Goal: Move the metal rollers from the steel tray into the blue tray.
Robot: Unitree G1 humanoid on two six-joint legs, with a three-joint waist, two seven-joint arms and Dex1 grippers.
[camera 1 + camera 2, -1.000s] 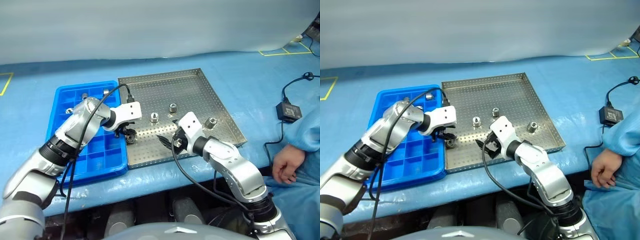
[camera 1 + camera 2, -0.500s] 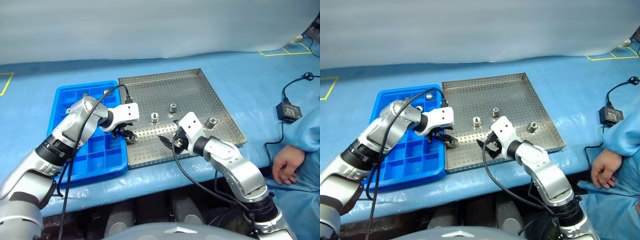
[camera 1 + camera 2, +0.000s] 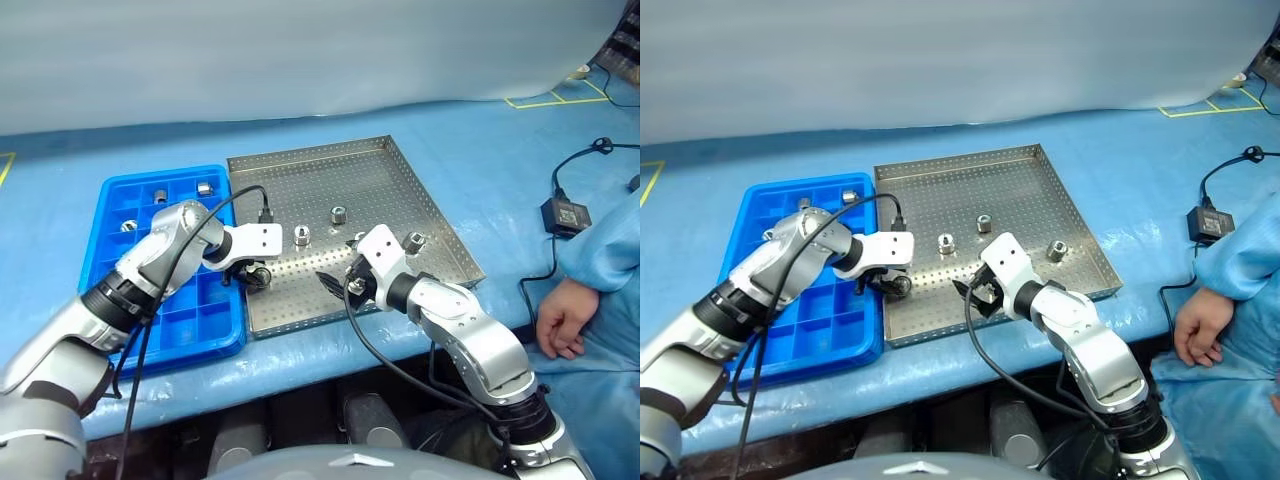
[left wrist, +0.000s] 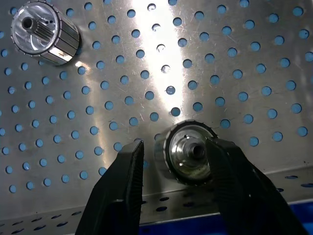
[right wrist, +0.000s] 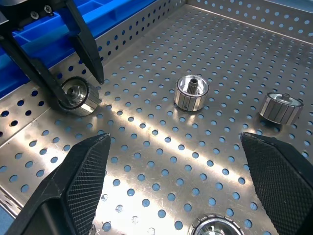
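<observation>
Metal rollers (image 3: 301, 235): shiny, ribbed, dark-holed; five on steel tray (image 3: 390, 165), one at its left rim beside blue tray (image 3: 108, 205), between left claw (image 4: 171, 161) fingers, unpinched. Right claw (image 5: 176, 181) wide open, empty, over bare near floor.

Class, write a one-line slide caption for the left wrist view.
Left tool straddles a metal roller near the steel tray rim, not yet closed on it; a second roller stands apart.

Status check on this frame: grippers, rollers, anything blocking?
Left gripper open around a roller near steel tray edge, not clamped. Right gripper open, empty. Blue tray alongside, nothing blocking.
</observation>
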